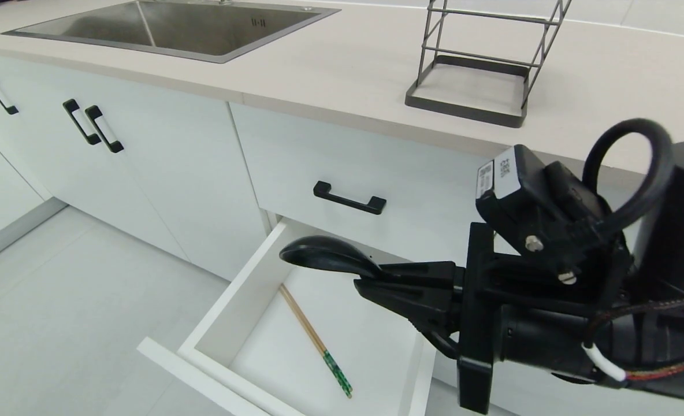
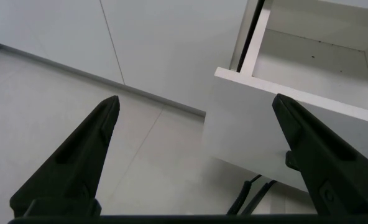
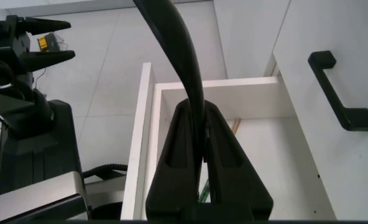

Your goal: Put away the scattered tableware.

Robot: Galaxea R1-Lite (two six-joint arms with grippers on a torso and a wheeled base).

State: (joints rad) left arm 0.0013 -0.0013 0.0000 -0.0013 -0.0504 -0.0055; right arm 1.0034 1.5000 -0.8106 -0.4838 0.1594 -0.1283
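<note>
While right end effector [image 1: 370, 277] grips black spoon [image 1: 324, 254] over open drawer [image 1: 242, 280], left end effector [image 2: 195, 104] gapes.

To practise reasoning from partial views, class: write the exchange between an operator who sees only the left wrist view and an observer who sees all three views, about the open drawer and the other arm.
Operator: The drawer stands open in front of me. Is anything inside?
Observer: Yes, chopsticks lie on its bottom.
Operator: What is the right gripper doing?
Observer: It is shut on a black spoon, held over the drawer.
</note>
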